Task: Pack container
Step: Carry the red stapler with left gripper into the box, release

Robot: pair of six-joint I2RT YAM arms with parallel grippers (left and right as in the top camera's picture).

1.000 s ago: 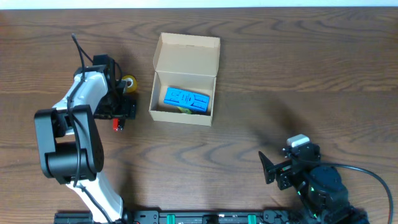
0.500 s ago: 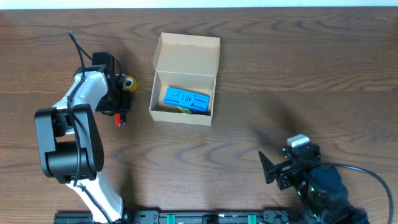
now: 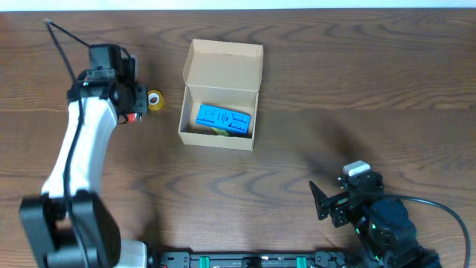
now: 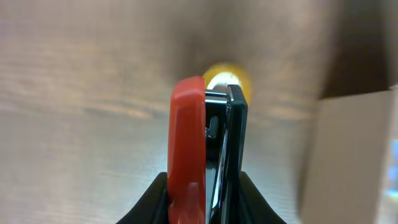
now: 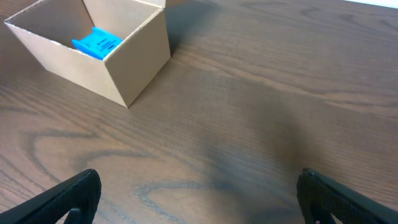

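The container (image 3: 221, 74) is a tan cardboard box standing open at the table's middle back, flap lid up; a flat blue item (image 3: 222, 119) lies inside. To its left, my left gripper (image 3: 132, 112) hangs above the table, shut on a small red and black object (image 3: 134, 117). In the left wrist view that red and black object (image 4: 202, 143) stands upright between the jaws of my left gripper (image 4: 205, 194), and the container (image 4: 354, 155) is at the right edge. My right gripper (image 5: 199, 205) is open and holds nothing, well short of the container (image 5: 134, 68).
A small yellow roll (image 3: 155, 98) lies on the wood between the left gripper and the box; the yellow roll (image 4: 229, 79) shows blurred behind the held object. The right arm (image 3: 375, 219) rests at the front right.
The left gripper has shut on the red and black object, lifted it off the table and drawn back to the rear. The right arm has not moved.
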